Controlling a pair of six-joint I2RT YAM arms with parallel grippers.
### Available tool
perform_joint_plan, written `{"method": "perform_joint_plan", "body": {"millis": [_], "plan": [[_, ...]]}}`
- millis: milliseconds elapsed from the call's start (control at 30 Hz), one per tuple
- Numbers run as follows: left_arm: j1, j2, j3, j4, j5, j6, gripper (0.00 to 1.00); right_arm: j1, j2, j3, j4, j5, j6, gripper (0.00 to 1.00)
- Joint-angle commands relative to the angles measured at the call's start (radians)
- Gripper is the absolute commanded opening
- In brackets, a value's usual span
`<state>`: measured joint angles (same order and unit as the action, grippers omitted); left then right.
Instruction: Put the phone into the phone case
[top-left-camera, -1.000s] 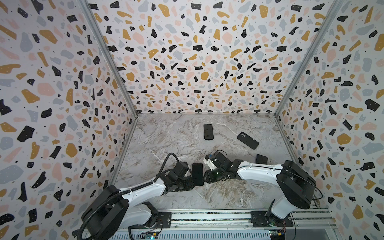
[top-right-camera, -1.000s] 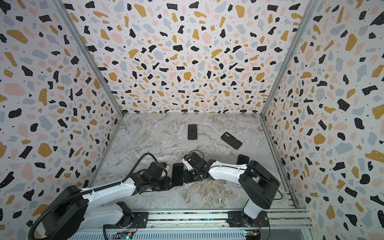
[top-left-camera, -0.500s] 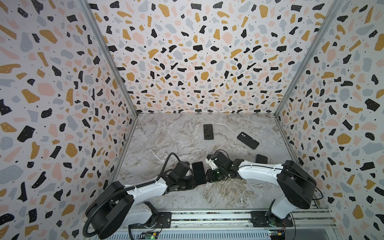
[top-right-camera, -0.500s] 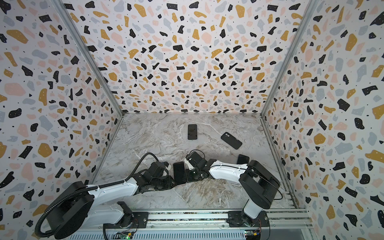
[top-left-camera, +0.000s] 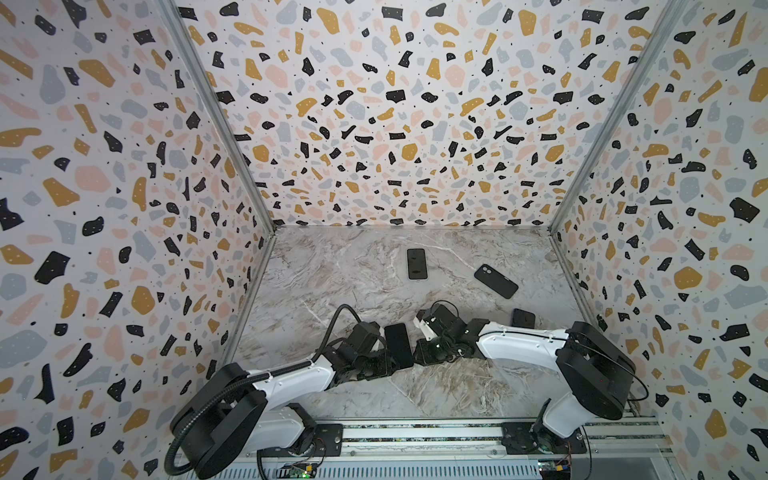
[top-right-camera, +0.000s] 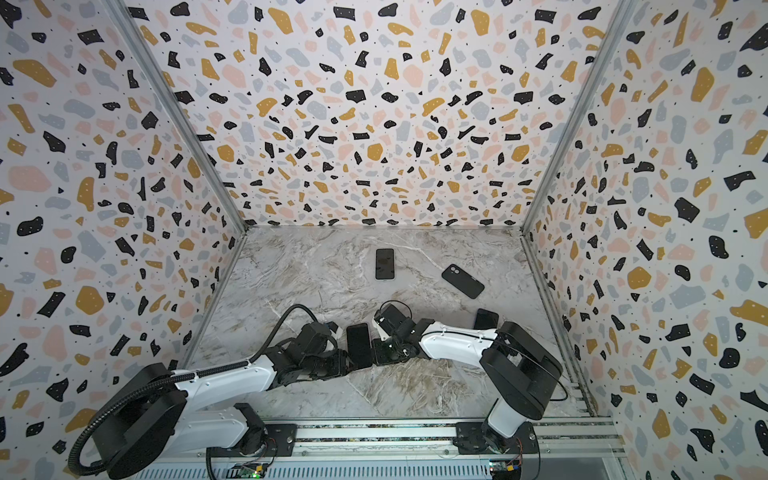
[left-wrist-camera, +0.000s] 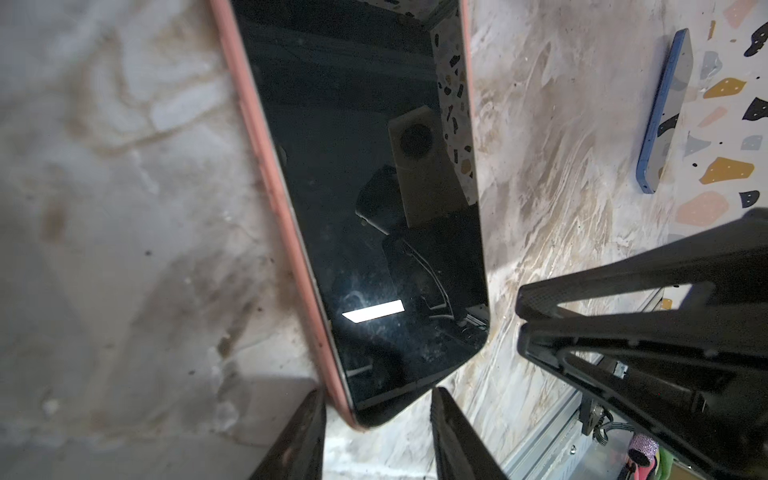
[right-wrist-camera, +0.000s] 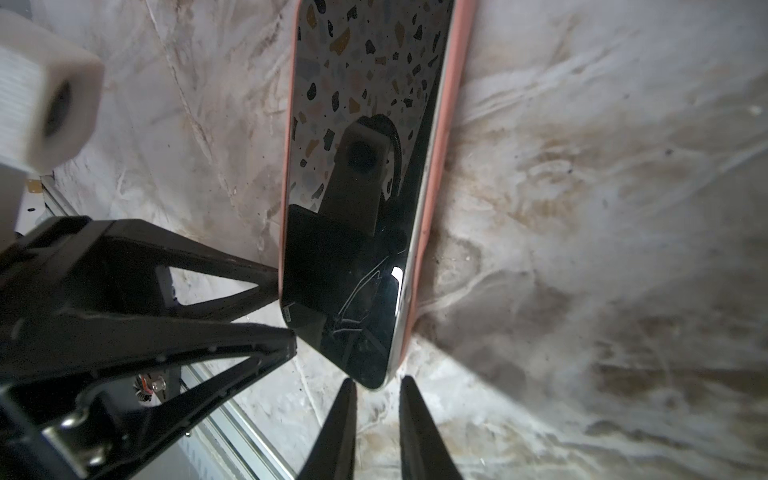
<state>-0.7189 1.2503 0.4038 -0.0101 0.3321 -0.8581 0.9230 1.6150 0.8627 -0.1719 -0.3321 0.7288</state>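
Observation:
A phone (top-left-camera: 398, 345) with a dark screen lies face up in a pink phone case (left-wrist-camera: 266, 174) on the marble table (top-left-camera: 332, 291), between the two arms. Along one long side its silver edge shows beside the pink rim (right-wrist-camera: 440, 166). My left gripper (left-wrist-camera: 378, 415) is open, and the phone's near corner sits between its fingertips (left-wrist-camera: 318, 407) without touching them. My right gripper (right-wrist-camera: 376, 384) stands just off the neighbouring corner. Its jaws are a narrow gap apart and hold nothing. In both top views the two grippers (top-left-camera: 392, 365) (top-left-camera: 419, 356) meet at the phone's (top-right-camera: 359, 345) near end.
Another phone (top-left-camera: 417, 264) lies face up toward the back. A black case (top-left-camera: 496, 281) lies right of it. A blue-edged phone (left-wrist-camera: 665, 112) lies by the right wall, behind my right arm (top-left-camera: 519, 343). The metal rail (top-left-camera: 415, 432) runs along the table's front edge.
The left jaws stand wider apart than before and the right jaws narrower. The phone's near end has swung a little to the right, and the left gripper has shifted slightly right with it.

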Motion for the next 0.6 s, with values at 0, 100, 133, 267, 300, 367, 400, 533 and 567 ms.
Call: {"method": "perform_joint_plan", "body": {"millis": [0, 100, 133, 267, 300, 367, 400, 533, 567], "plan": [[0.007, -0.018, -0.018, 0.034, -0.005, -0.015, 0.45, 0.01, 0.025, 0.035, -0.011, -0.016, 0.0, 0.21], [0.008, -0.017, -0.026, 0.039, -0.004, -0.018, 0.45, 0.01, 0.031, 0.035, -0.007, -0.022, 0.0, 0.2], [0.007, -0.015, -0.029, 0.042, -0.004, -0.02, 0.45, 0.01, 0.034, 0.034, -0.006, -0.025, 0.0, 0.19], [0.008, -0.01, -0.04, 0.057, -0.001, -0.02, 0.45, 0.011, 0.046, 0.034, 0.005, -0.042, 0.001, 0.16], [0.008, -0.008, -0.043, 0.063, 0.001, -0.019, 0.45, 0.014, 0.051, 0.033, 0.01, -0.049, 0.001, 0.15], [0.007, -0.004, -0.05, 0.075, 0.003, -0.021, 0.45, 0.017, 0.057, 0.036, 0.016, -0.056, 0.001, 0.13], [0.007, -0.002, -0.052, 0.081, 0.004, -0.046, 0.45, 0.019, 0.06, 0.036, 0.02, -0.059, 0.001, 0.12], [0.006, 0.001, -0.07, 0.113, 0.01, -0.067, 0.45, 0.026, 0.078, 0.038, 0.035, -0.084, 0.001, 0.1], [0.006, 0.003, -0.075, 0.121, 0.011, -0.071, 0.45, 0.028, 0.084, 0.037, 0.04, -0.091, 0.001, 0.1]]}}
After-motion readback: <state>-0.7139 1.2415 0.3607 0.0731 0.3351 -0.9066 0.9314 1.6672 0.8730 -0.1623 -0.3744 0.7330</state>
